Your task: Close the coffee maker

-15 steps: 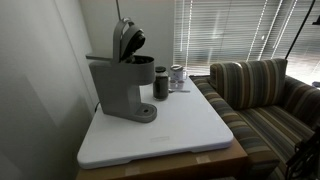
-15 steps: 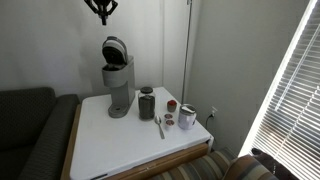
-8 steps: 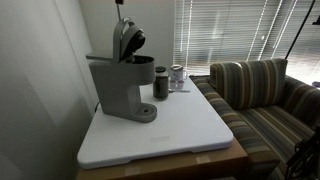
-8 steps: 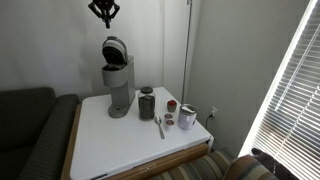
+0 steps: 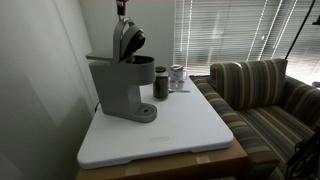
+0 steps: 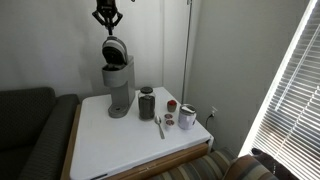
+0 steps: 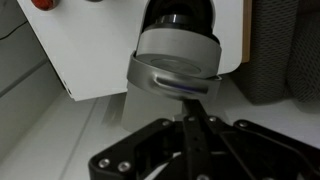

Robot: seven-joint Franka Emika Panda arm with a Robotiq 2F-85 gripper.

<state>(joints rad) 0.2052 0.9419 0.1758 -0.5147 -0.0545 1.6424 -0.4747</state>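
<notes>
The hand point(image 6: 107, 27), its fingers pressed together on nothing, hangs just above the raised lid of the grey coffee maker point(image 6: 118, 85), which stands open at the back of the white counter point(image 6: 120, 145) beside a dark jar point(image 6: 147, 103).

Tool point(image 5: 122, 7) mostly beyond an exterior view's top edge — fingers point(image 7: 189, 140) a dark wrist-view blur

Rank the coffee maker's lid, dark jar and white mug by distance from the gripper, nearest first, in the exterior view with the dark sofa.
1. Coffee maker lid, just below the gripper.
2. Dark jar, down on the table.
3. White mug, by the table's window-side edge.
</notes>
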